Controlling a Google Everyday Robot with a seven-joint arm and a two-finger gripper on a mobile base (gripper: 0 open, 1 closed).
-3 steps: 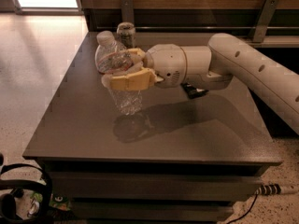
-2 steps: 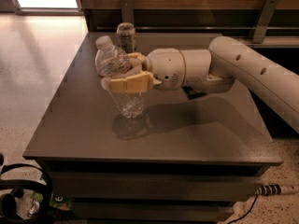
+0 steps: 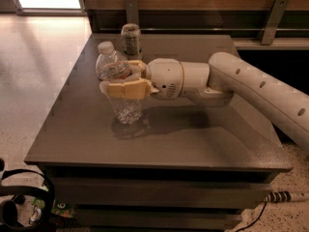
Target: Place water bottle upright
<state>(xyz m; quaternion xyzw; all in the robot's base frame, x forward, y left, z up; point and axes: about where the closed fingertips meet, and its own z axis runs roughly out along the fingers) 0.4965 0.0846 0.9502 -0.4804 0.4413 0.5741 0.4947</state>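
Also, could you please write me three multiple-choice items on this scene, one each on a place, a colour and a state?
1. Where is the can? A. on the floor; B. on the table, behind the water bottle; C. on a shelf.
2. What colour is the bottle's cap? A. white; B. red; C. black.
3. What is the gripper doing? A. hanging open above the can; B. lying empty on the table; C. gripping the water bottle around its middle.
Answers: B, it stands by the table's far edge; A, the cap shows white; C, its fingers clamp the bottle's body.
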